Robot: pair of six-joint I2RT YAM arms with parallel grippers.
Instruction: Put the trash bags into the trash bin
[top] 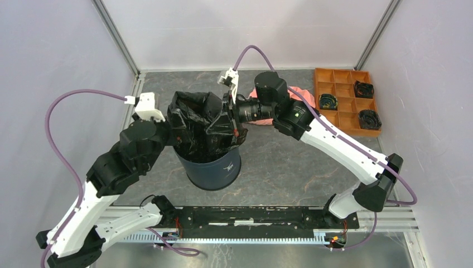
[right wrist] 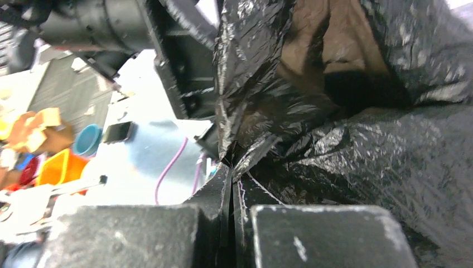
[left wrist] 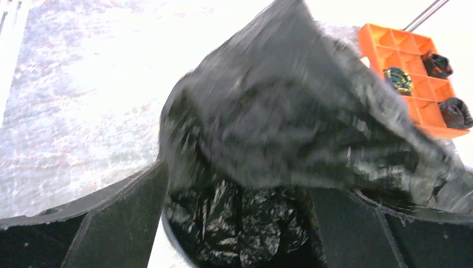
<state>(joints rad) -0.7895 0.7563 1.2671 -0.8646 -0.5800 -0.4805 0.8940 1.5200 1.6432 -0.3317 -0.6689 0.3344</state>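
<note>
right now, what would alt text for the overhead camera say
A black trash bag sits bunched over the mouth of a navy bin, between two robot arms: the right claw pinches its right side and the left claw is open at its left. A pink cloth and an orange tray lie at the back right.

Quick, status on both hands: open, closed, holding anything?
Left hand: open, gripping nothing.
Right hand: closed on the bag.
</note>
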